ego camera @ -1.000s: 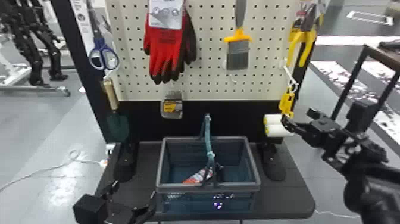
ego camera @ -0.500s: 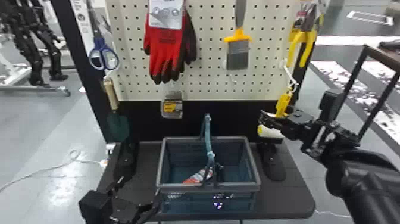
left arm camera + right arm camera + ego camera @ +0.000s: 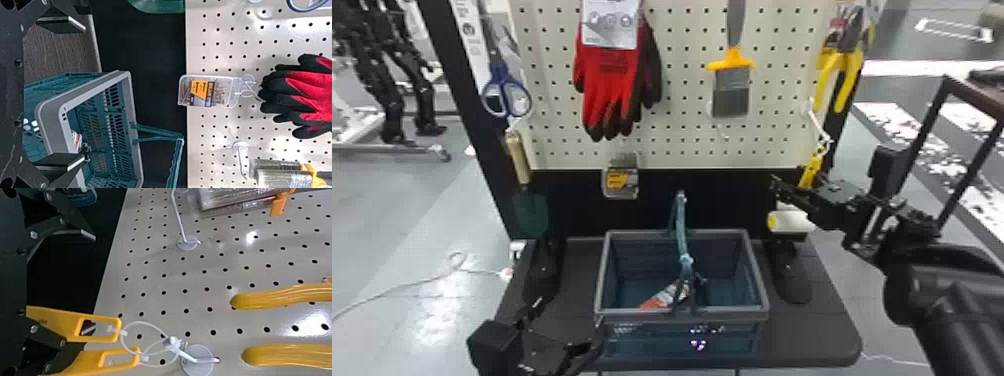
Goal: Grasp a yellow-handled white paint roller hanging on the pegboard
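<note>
Grasp step: right tool (image 3: 782, 189) wide, straddling yellow handle (image 3: 58, 321) of paint roller (image 3: 789, 221) at pegboard (image 3: 682, 135); next, clamp squarely on handle; left tool (image 3: 84, 92) wide, low by basket (image 3: 682, 314).

You have a grey, glossy floor (image 3: 397, 225) all round, with pale light reflecting off it at near left. A white cable (image 3: 407, 286) trails across it on the left. The black surface (image 3: 812, 330) sits mid-scene; a black metal frame (image 3: 973, 97) stands at right.
</note>
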Controlling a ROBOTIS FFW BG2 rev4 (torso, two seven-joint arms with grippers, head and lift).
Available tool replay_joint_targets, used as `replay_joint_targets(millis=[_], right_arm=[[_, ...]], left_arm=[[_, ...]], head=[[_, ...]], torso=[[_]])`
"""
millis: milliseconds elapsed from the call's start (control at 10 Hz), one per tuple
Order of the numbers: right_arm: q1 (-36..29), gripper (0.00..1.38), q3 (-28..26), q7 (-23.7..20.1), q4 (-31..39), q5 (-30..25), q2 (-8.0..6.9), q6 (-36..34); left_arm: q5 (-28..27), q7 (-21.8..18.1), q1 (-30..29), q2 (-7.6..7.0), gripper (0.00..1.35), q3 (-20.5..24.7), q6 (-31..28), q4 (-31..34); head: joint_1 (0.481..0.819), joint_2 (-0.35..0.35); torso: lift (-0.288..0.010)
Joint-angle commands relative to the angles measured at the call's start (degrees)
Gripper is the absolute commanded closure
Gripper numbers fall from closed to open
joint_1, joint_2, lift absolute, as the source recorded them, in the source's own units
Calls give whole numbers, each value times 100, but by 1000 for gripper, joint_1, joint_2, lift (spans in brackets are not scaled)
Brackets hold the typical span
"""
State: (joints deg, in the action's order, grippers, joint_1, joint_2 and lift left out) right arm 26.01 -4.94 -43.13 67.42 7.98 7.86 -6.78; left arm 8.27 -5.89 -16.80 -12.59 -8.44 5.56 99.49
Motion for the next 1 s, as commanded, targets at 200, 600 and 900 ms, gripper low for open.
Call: replay_joint_targets(millis=[200,600,900], right_arm=[[-79,1282,-7,6,25,1,-30,-69],[-79,1282,-7,-11,17,19,-21,-95],[-105,1282,-7,-11,-1,63,-21,-104]], left_arm=[[17,9,1,-42,151,0,6,0],[17,0,1,-24,151,0,15,-9],[17,0,1,-24,151,-9,15,-9]], head=[[549,0],[549,0],[549,0]], torso=[[-100],[-100],[-100]])
